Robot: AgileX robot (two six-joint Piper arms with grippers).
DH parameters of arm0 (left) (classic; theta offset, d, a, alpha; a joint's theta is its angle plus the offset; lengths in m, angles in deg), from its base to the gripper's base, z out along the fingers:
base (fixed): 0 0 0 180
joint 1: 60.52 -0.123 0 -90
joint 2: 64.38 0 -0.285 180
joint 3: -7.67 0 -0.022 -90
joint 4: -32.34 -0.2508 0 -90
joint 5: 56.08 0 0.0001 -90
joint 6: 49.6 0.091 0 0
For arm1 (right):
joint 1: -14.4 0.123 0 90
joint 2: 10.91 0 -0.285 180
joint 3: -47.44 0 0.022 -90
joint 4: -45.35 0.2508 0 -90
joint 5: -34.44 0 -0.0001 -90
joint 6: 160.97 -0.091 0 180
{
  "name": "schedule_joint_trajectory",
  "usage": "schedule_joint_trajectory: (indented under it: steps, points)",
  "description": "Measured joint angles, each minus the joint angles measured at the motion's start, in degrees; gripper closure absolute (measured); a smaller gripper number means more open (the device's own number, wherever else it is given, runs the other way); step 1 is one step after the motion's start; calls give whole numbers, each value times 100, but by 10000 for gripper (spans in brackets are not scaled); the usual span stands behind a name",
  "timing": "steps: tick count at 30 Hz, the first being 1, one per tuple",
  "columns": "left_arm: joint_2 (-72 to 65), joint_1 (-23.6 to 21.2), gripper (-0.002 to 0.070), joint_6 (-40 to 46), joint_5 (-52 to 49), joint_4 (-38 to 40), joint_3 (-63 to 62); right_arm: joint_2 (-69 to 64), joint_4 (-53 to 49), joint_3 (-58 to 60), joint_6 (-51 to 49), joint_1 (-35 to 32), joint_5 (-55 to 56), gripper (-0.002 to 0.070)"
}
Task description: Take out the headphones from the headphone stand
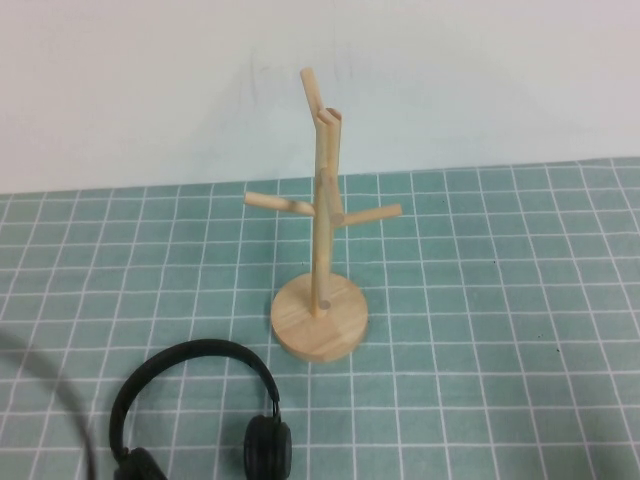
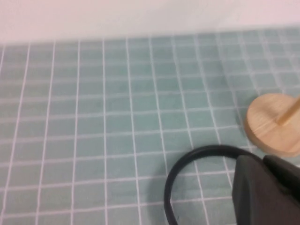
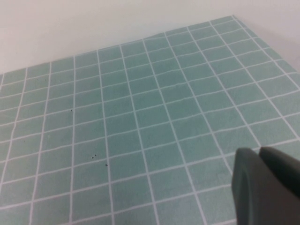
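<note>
The black headphones (image 1: 195,352) lie flat on the green grid mat, in front of and to the left of the wooden headphone stand (image 1: 322,230). The stand is upright and bare, with nothing on its pegs or forked top. In the left wrist view my left gripper (image 2: 262,159) is shut and empty. The headband (image 2: 187,159) curves on the mat just beyond it, and the stand's round base (image 2: 272,124) lies further off. In the right wrist view my right gripper (image 3: 259,151) is shut and empty over bare mat. Neither gripper shows in the high view.
A thin dark cable (image 1: 70,410) curves across the mat's near left corner. A white wall rises behind the mat's far edge (image 1: 480,168). The mat's far right corner shows in the right wrist view (image 3: 233,18).
</note>
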Motion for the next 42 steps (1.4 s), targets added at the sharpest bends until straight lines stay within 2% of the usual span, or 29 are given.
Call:
schedule_joint_trajectory:
  steps: [6,11,19,23,26,30,34,42]
  points:
    - [1362,0,676,694,104,-115,839,0,0,0,0,0,0,684]
    - [1880,0,677,561,250,37,1139,0,0,0,0,0,0,684]
    - [1941,0,677,267,1917,38,2239,0,0,0,0,0,0,684]
    - [1987,-27,678,101,3154,-56,2985,0,0,0,0,0,0,684]
    - [2226,-326,678,640,4058,481,3632,0,0,0,0,0,0,684]
    - [2791,-1085,678,1254,4847,1303,4047,0,0,0,0,-10,0,684]
    - [3078,-1612,678,1363,4831,1454,4056,4,0,0,0,-2,0,684]
    - [3111,-1701,678,1158,3120,1320,4056,4,0,0,0,-2,0,684]
